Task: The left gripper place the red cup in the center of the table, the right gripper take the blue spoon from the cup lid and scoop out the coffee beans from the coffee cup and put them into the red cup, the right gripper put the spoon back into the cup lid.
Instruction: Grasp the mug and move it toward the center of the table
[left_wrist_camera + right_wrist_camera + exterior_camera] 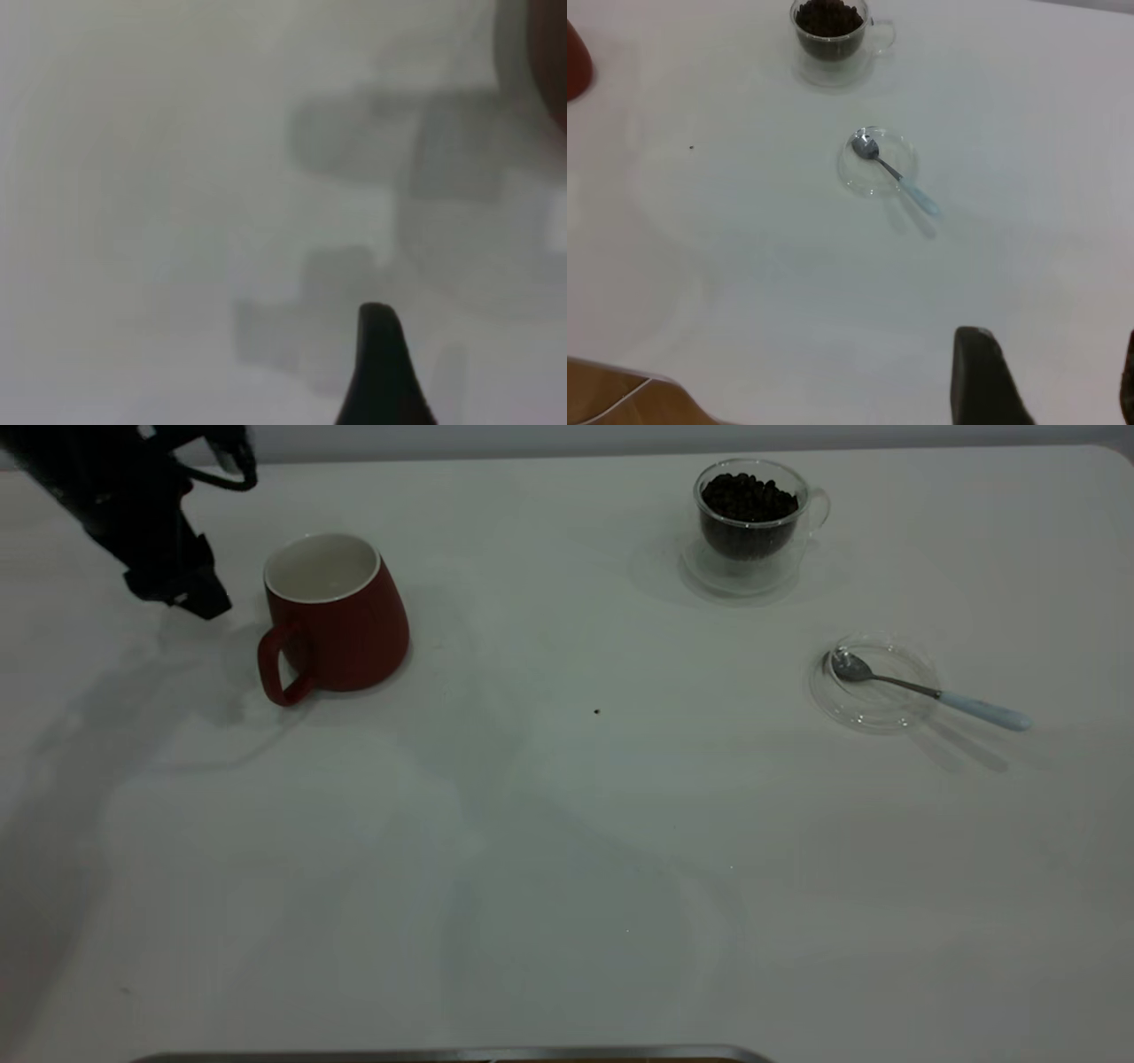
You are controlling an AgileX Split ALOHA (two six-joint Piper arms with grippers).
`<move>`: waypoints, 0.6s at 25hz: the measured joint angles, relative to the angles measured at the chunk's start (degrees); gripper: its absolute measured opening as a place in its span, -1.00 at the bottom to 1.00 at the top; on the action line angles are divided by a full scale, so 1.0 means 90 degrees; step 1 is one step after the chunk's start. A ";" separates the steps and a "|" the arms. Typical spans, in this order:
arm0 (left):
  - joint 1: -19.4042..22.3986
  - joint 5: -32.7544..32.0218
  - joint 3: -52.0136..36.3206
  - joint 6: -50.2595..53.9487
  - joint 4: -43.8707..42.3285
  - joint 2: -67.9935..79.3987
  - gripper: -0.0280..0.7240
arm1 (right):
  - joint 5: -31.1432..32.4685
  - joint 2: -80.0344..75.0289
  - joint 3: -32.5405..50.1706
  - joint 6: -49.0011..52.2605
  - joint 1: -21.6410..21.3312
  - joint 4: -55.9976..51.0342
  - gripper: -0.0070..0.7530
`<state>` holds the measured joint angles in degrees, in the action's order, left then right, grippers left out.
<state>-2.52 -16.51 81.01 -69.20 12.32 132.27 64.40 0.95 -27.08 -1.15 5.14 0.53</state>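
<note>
The table (567, 850) carries all task items, and its centre holds only a single dark speck (596, 711), possibly a stray bean.

The left gripper (190, 593) hovers just beside the red cup (337, 615), on the side away from the table centre, and is not in contact with it. Its fingers are wide open; the left wrist view shows one fingertip only. The red cup stands upright at the left part of the table, handle toward the camera. Risk: a sideways approach may push the wide-based cup instead of enclosing it, or catch the handle and rotate the cup off line.

The right gripper (1050, 372) hangs high above the near right part of the table, well apart from its targets, with a wide gap between its fingers.

The coffee cup (753, 522) stands at the far right, filled nearly to the rim with coffee beans (749, 500). Risk: a deep scoop may spill beans over the rim.

The cup lid (873, 682) lies nearer the camera. The blue spoon (930, 691) rests with its bowl in the lid and its handle overhanging the rim. Risk: a grasp on the overhang may tip the spoon or slide the light lid.
</note>
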 joint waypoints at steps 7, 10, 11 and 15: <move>-0.0121 -0.0746 0.0407 -0.1732 0.0549 0.0226 0.65 | -0.0005 0.0000 0.0000 0.0000 0.0000 0.0000 0.09; -0.0136 -0.0785 0.0448 -0.2986 0.1377 0.0297 0.65 | -0.0005 0.0000 0.0000 0.0000 0.0000 0.0000 0.09; -0.0136 -0.0779 0.0456 -0.3337 0.1737 0.0335 0.65 | -0.0005 0.0000 0.0000 0.0000 0.0000 0.0000 0.09; -0.0136 -0.0814 0.0461 -0.4658 0.2877 0.0548 0.65 | -0.0005 0.0000 0.0000 0.0000 0.0000 0.0000 0.09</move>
<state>-3.75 -23.83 85.16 -111.12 38.21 137.20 64.35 0.95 -27.08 -1.15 5.14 0.53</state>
